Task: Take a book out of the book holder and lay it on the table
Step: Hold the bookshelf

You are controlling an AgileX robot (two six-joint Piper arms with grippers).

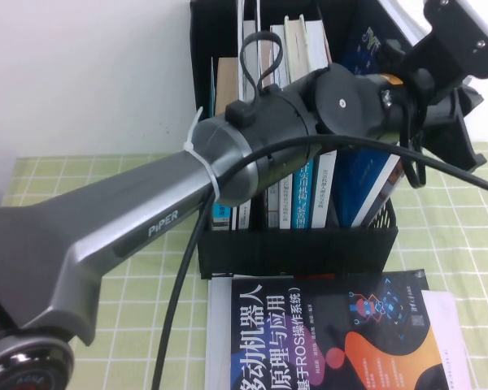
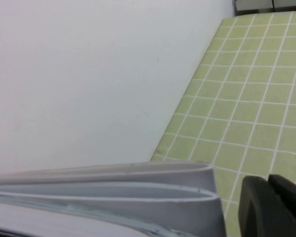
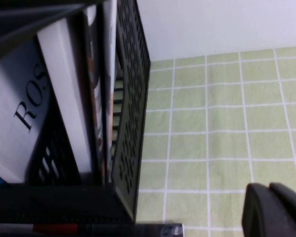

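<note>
My left arm reaches across the high view to the top right of the black book holder. My left gripper is raised above the holder's right end and is shut on the white book, which it holds tilted in the air. In the left wrist view the book's pale curved pages lie next to the dark fingers, over the green grid table. My right gripper does not show in the high view. It hangs shut and empty above the table, beside the holder's mesh side.
A black-and-orange book lies flat on the table in front of the holder. A dark blue book and several other books stand in the slots. A white wall is behind. Green cloth lies right of the holder.
</note>
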